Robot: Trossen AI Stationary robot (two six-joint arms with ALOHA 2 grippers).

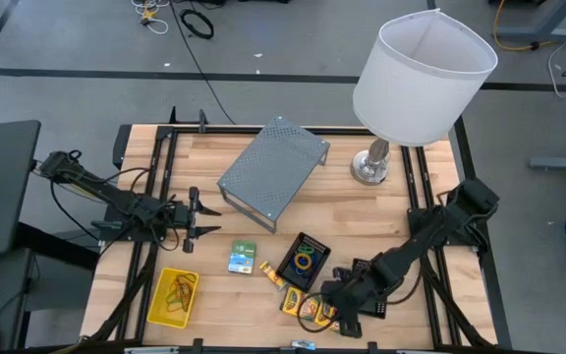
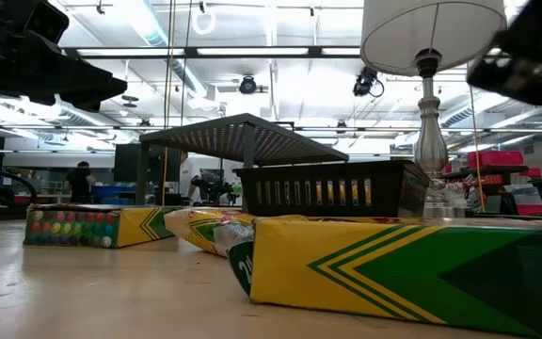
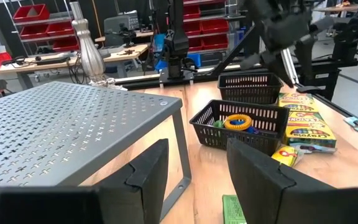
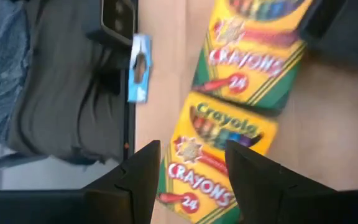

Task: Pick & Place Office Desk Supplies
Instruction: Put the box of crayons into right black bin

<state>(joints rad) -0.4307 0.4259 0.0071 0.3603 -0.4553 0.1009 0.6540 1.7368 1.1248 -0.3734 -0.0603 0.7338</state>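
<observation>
Landmark used: lamp (image 1: 416,79), standing at the far right of the table (image 1: 362,211).

Right gripper (image 1: 334,295): down at the near edge, well in front of the lamp, poised over the crayon boxes (image 1: 308,307). Wrist view shows both fingers (image 4: 143,171) spread apart w/ a crayon box (image 4: 213,158) visible between them; nothing clamped. State: open, empty. Fingertips do not touch the box.

Left gripper (image 1: 194,218): left of the lamp, past the grey perforated stand (image 1: 271,167), raised near that stand's near-left corner. Wrist view shows fingers (image 3: 148,171) parted, nothing between. State: open, empty.

Task items, all nearer the front edge than the lamp:
- Black mesh tray (image 1: 304,261), in front and left of lamp base, holds coloured rubber bands (image 3: 237,121) (yellow, blue, green seen from left wrist view).
- Second mesh tray (image 3: 248,87) sits behind the first in the left wrist view; contents not discernible.
- Crayon boxes lie flat just beside the first tray, on its front-edge side.
- Green-white packet (image 1: 242,257), left of the tray, apart from it.
- Yellow basket (image 1: 172,297), far left-front corner, well apart from lamp; has band loops inside.

Low view: crayon boxes fill the foreground; mesh tray behind them.
</observation>
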